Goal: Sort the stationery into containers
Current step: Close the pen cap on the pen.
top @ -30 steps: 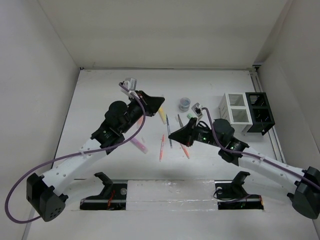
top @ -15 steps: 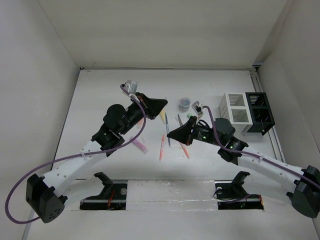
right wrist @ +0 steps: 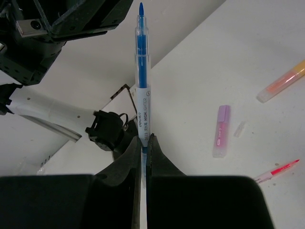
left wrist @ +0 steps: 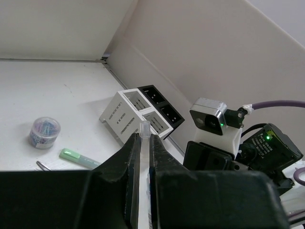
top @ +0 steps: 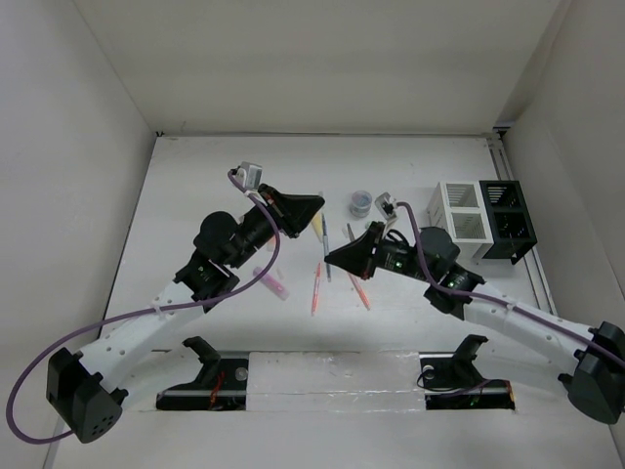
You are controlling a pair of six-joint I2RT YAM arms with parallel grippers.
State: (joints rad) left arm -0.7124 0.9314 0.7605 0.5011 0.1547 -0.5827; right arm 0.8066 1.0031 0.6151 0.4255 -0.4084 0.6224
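Note:
My right gripper is shut on a blue highlighter pen, uncapped, tip pointing away from the gripper; in the top view the gripper hovers mid-table. My left gripper is shut on a small clear cap; in the top view it is just above and left of the right one. The white container and black container stand together at the right. A yellow highlighter, a purple highlighter and orange-red pens lie on the table.
A small round tub stands behind the right gripper. A green highlighter lies near it. An orange highlighter and another small clear cap lie on the table. Enclosure walls stand at the back and both sides.
Both grippers have drifted a little. The right one, holding the blue pen, moved up, so the two gripper tips are closer together.

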